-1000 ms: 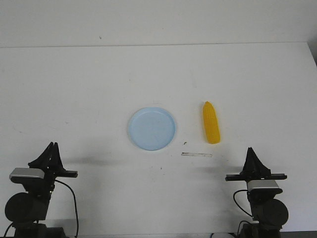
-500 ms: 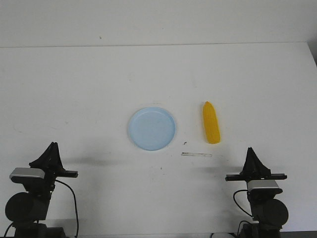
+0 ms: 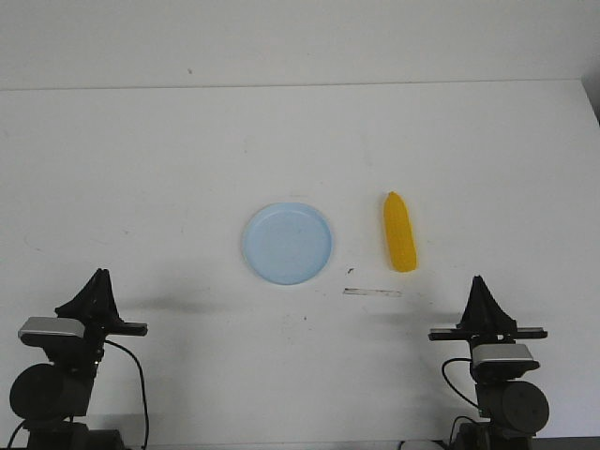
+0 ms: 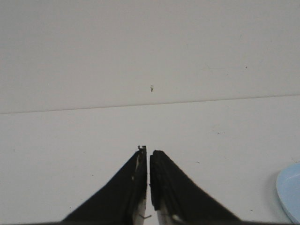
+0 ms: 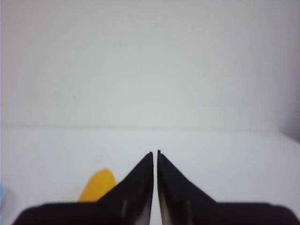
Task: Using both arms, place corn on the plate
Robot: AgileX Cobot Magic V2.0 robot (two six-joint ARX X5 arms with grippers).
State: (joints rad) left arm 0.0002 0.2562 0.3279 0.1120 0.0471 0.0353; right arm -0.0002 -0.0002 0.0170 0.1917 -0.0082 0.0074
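Note:
The yellow corn point(image 3: 400, 232) lies on the white table, right of the pale blue plate point(image 3: 288, 243), tapered tip pointing away from me. The plate is empty. My left gripper point(image 3: 97, 274) is shut and empty at the near left, far from both. My right gripper point(image 3: 478, 280) is shut and empty at the near right, a little nearer than the corn and to its right. In the right wrist view the corn point(image 5: 97, 185) shows beside the shut gripper point(image 5: 155, 152). In the left wrist view the plate's rim point(image 4: 289, 192) shows at the edge, away from the shut gripper point(image 4: 148, 150).
A thin strip of clear tape point(image 3: 372, 292) lies on the table just in front of the corn. The table's far edge point(image 3: 300, 86) meets a white wall. The table's right edge point(image 3: 591, 103) shows at the far right.
My right arm has shifted very slightly to the right and up. The left arm, corn and plate have not moved.

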